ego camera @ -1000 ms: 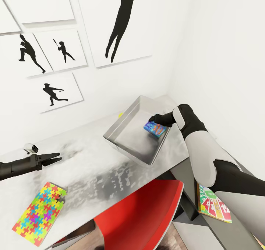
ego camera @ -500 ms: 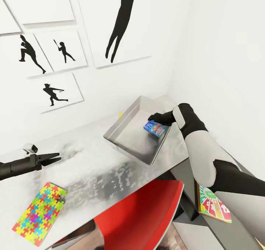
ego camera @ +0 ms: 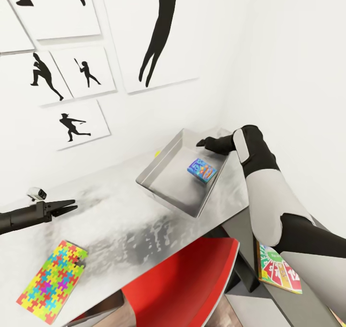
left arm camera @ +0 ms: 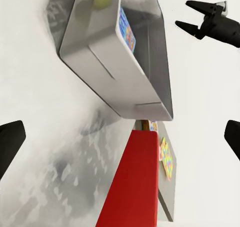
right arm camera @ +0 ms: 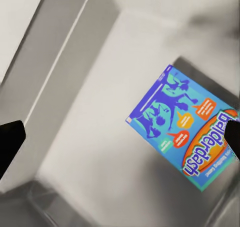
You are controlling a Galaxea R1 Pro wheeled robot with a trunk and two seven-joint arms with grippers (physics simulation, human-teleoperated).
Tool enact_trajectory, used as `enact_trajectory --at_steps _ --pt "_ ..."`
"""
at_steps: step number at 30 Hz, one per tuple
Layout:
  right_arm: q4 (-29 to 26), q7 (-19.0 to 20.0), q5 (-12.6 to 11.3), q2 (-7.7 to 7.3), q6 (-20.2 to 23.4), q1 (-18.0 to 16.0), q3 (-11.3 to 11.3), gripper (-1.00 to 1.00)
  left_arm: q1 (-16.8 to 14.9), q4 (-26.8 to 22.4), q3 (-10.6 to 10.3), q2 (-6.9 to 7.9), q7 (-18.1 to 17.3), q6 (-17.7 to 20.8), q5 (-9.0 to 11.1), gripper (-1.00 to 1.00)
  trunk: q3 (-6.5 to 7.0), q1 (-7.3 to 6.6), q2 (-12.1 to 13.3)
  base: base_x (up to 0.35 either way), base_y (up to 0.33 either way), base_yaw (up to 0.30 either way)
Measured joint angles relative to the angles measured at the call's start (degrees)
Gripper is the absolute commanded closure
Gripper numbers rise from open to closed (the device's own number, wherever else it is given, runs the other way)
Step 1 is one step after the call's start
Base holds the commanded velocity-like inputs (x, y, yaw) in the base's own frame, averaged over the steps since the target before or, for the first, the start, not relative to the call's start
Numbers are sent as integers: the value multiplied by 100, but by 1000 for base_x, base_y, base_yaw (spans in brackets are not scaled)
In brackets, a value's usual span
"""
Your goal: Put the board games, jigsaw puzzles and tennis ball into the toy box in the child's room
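The toy box point(ego camera: 161, 162), a shallow light-grey bin, stands at the far right end of the table point(ego camera: 110, 221). The blue board game point(ego camera: 202, 169) lies loose on its floor, also seen in the right wrist view point(right arm camera: 187, 134) and edge-on point(left arm camera: 127, 31). My right gripper point(ego camera: 199, 143) hovers open just above the box's far right corner point(left arm camera: 182, 14), its fingers spread wide and holding nothing. A jigsaw puzzle point(ego camera: 52, 281) lies near the table's front left. My left gripper point(ego camera: 73, 205) is open over the table's left part. A yellow tennis ball point(ego camera: 157, 152) peeks out by the box's far-left wall.
A red chair point(ego camera: 192, 279) is tucked under the table's front edge. A green-edged board game point(ego camera: 278, 269) lies on the lower dark section at the right, beside my right arm. Silhouette pictures point(ego camera: 158, 33) hang on the wall behind the table.
My right gripper opened, let go of the blue board game and rose away from it; the game now lies in the toy box. The head view tilted slightly.
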Motion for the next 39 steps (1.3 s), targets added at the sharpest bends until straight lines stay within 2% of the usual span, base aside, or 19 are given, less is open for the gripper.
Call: enact_trajectory --at_steps 8,11,16,17,20,23,26,29,32,37,39 --pt "-483 331 29 -38 12 115 -22 -100 0 0 12 65 0 0 8 -100 76 0 0 0 0 0" --pt "-647 605 -8 -59 10 145 -33 -100 0 0 61 85 0 1 10 -100 105 0 0 0 0 0" --pt "-1017 1366 -249 -81 6 178 -43 -100 0 0 189 101 0 7 12 -100 153 0 0 -11 0 0" --pt "-1140 1594 -318 -92 5 241 -45 -100 0 0 217 103 0 6 12 -100 162 1 0 -47 0 0" --pt "-1332 1935 -371 -136 3 427 -47 -100 0 0 249 108 0 3 11 -100 191 1 1 -64 0 0" --pt "-1641 2354 -417 -254 0 757 -50 -100 0 -1 270 123 0 -1 10 -100 220 1 1 -84 0 0" --pt "-2012 2801 -534 -462 -3 1121 -81 -100 1 -1 282 158 1 -14 10 -100 248 1 1 -94 0 0" --pt "-2411 3364 -844 -772 1 1645 -230 -100 1 -1 283 233 1 -33 13 -100 276 1 1 -93 0 -1" --pt "-2688 3674 -1147 -933 12 2073 -316 -100 5 -1 282 267 1 -48 12 -100 305 0 0 -62 0 -25" --pt "-3060 3862 -1436 -1009 15 2638 -366 -100 8 0 279 284 1 -63 6 -100 353 1 1 -61 0 -49" --pt "-3320 3922 -1586 -1026 16 2995 -384 -100 10 0 276 292 0 -73 4 -100 372 1 1 -111 0 -65"
